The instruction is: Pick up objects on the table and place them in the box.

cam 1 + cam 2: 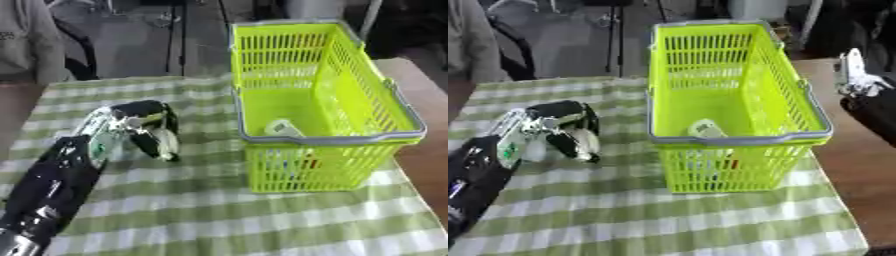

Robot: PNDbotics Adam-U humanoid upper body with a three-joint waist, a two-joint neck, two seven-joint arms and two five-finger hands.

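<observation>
- A lime-green plastic basket (324, 100) with a grey rim stands upright in the upper right of the frame, on a green-and-white checked cloth (219, 210) that covers the surface; it serves as the box of the task
- Inside the basket, on its floor near the front wall, lies a small pale object (282, 128) with a darker patch on it; I cannot make out what it is; something reddish shows through the front lattice low down, too vague to name
- The left robot hand (144, 131) sits in the middle left of the frame, well apart from the basket's left wall; its black arm runs down to the lower left corner
- Its fingers are curled downward with the tips above the cloth; a pale, whitish shape shows between the dark fingers, but I cannot tell whether that is an object in its grip or part of the robot hand itself
- The right robot hand (855, 75) shows only in the right eye view, at the right edge in the upper half, over the bare brown surface (859, 165) beyond the cloth; it looks silver-white with black below; I cannot tell how its fingers stand
</observation>
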